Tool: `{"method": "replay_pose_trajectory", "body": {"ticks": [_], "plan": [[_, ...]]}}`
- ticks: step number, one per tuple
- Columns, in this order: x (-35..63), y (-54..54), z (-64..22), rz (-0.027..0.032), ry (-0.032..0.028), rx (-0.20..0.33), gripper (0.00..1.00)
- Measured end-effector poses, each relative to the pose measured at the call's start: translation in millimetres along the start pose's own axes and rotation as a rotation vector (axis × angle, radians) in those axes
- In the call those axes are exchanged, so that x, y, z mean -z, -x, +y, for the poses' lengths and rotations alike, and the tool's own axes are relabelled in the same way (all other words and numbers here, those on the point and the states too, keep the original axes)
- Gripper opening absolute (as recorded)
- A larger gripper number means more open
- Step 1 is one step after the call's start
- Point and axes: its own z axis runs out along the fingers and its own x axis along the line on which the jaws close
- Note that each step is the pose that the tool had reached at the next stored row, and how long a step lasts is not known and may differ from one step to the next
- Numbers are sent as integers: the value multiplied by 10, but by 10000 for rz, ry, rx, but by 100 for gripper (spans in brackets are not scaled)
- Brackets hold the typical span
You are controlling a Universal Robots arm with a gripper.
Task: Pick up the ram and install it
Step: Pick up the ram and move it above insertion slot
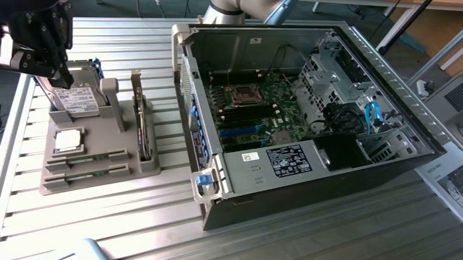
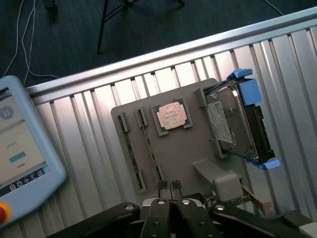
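Two ram sticks (image 2: pixel 131 151) in grey holder (image 2: pixel 183 148), closed hand (image 2: pixel 170 185) above, holding nothing

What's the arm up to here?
The arm's end effector hangs shut and empty above the gray parts tray, which sits beside the open PC case. Two ram sticks lie in their slots on that tray, near the processor chip and the hard drive. No ram has been picked up yet.
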Motion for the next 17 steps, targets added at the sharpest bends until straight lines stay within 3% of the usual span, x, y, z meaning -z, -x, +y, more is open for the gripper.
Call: {"method": "replay_pose_trajectory", "body": {"ticks": [12,17], "plan": [[0,0,0,81,44,1832,11],[0,0,0,85,46,1928,11]]}}
